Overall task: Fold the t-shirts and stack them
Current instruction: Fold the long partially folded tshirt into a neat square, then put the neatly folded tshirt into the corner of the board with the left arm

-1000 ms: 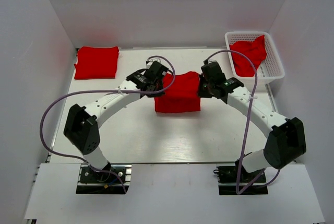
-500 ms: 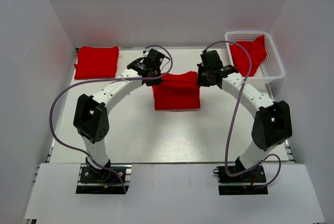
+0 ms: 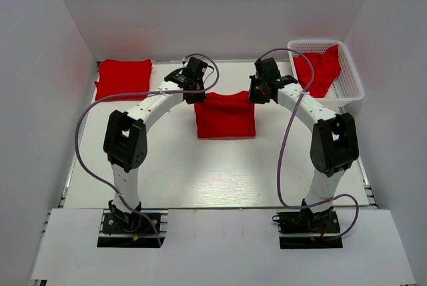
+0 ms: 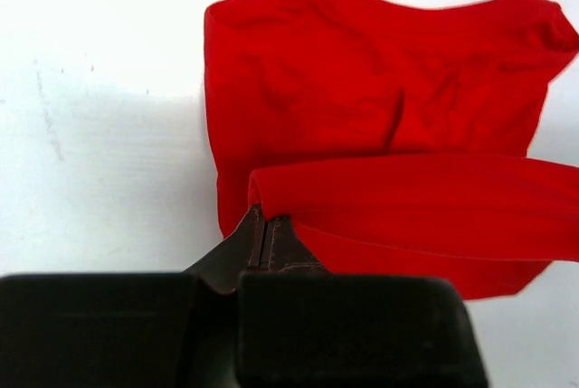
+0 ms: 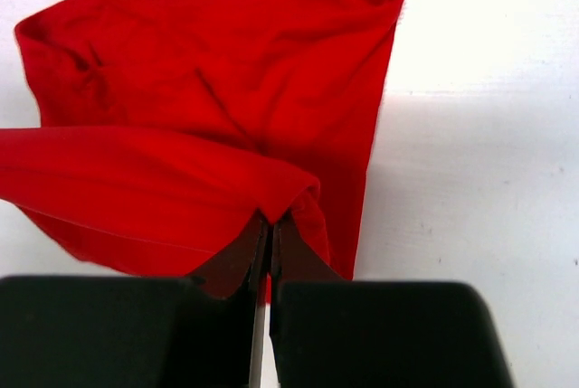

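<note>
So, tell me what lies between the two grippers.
In the top view, an edge of the t-shirt spans from the left gripper to the right gripper, both shut on it; nothing else lies between.

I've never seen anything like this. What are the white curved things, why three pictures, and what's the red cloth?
The white curved things are two robot arms bolted at the near edge of the table. The wide picture looks down from above and behind them. Each close-up comes from a camera on one arm's wrist, its black fingers at the bottom. The red cloth is t-shirts. The left gripper and right gripper are each pinched shut on the near edge of the middle t-shirt, lifting it. A folded t-shirt lies at the far left, and a crumpled t-shirt sits in the white basket at the far right.
</note>
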Robot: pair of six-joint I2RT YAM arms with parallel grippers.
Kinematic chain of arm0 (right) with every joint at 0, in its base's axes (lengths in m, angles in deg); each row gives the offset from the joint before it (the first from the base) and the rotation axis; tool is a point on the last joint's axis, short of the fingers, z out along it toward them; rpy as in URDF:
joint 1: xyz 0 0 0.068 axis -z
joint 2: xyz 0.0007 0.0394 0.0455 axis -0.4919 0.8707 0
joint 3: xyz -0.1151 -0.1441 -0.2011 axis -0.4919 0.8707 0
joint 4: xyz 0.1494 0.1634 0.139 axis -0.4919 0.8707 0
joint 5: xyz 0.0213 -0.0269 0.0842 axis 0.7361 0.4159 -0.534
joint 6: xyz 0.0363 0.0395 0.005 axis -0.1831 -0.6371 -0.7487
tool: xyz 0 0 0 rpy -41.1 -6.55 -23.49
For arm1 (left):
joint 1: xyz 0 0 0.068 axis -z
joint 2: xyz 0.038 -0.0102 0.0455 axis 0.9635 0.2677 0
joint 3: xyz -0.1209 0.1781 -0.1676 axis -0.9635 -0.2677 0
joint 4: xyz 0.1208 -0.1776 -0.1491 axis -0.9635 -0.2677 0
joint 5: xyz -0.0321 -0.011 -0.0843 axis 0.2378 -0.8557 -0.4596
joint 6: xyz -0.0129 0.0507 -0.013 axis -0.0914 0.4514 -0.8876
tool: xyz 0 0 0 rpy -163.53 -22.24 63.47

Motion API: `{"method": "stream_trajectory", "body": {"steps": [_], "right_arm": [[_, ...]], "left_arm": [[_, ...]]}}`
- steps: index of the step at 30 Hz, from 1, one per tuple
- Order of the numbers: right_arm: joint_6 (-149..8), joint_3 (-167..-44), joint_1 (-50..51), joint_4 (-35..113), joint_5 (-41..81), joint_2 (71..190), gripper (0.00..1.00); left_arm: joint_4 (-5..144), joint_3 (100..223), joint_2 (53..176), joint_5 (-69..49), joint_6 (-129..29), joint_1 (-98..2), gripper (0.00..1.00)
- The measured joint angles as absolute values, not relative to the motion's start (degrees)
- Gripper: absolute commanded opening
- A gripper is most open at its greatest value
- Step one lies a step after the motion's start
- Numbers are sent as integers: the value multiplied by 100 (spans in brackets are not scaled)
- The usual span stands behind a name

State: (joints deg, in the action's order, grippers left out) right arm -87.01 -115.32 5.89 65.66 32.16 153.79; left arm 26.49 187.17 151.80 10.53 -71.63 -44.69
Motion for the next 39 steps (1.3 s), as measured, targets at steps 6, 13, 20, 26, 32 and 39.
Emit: {"method": "stream_trajectory", "body": {"steps": [6, 13, 20, 26, 32, 39], "right_arm": [[-8662, -11720, 679, 6399, 3192, 15785, 0], [-8561, -12053, 762, 6238, 3082, 16323, 0], [-8526, -12330, 836, 6161, 2903, 16712, 80], [-8399, -12743, 924, 6100, 2943, 16747, 90], [-8299, -12068, 932, 6028, 3052, 16089, 90], [-8174, -11150, 924, 5962, 3008, 15400, 90]], "left_arm": [[2795, 18814, 15510, 1007, -7069, -4524, 0], [2944, 18969, 15849, 1007, -7014, -4607, 0], [2902, 19257, 16159, 1015, -6905, -4701, 100], [2841, 19535, 16131, 1175, -6863, -4843, 100], [2968, 18934, 15722, 1158, -6712, -4900, 100], [3219, 18326, 15543, 705, -6214, -4871, 97]]}}
